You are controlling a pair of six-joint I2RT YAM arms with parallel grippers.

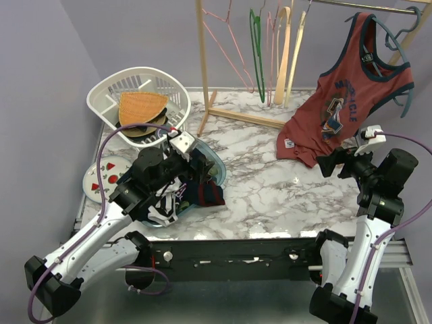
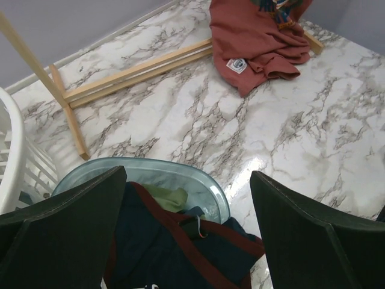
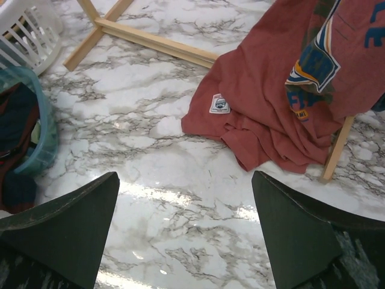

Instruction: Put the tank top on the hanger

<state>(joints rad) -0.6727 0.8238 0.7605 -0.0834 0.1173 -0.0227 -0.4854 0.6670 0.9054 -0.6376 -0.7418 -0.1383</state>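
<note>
Left arm reached forward and to the right from its base, wrist nearly level over the pale blue tub (image 2: 150, 165). Left gripper (image 2: 187, 177) was spread wide with nothing between the fingers. It hung above the tub's far rim and a navy garment (image 2: 162, 247) with maroon trim.

Tank top (image 1: 164, 204): the red one hung in plain view from the rack at the right. Its lower part lay on the table, and no fingers held it.

Hanger (image 1: 281, 67): the blue-grey one, already in the red tank top, hung from the wooden rack (image 1: 202, 61) at the back, between the green hanger (image 1: 256, 54) and the rack's right side, well apart from both grippers.

Right arm stood nearly upright from its base, elbow high at the right table edge, forearm pointing left. Right gripper (image 3: 185, 176) was also wide apart and empty, above bare marble table (image 3: 150, 150), aimed at the crumpled hem of the red tank top (image 3: 271, 114). That top hung on the blue-grey hanger (image 1: 398, 40) on the rack, its lower part pooled on the table.

A white basket (image 1: 111, 94) sat behind the tub at back left.
</note>
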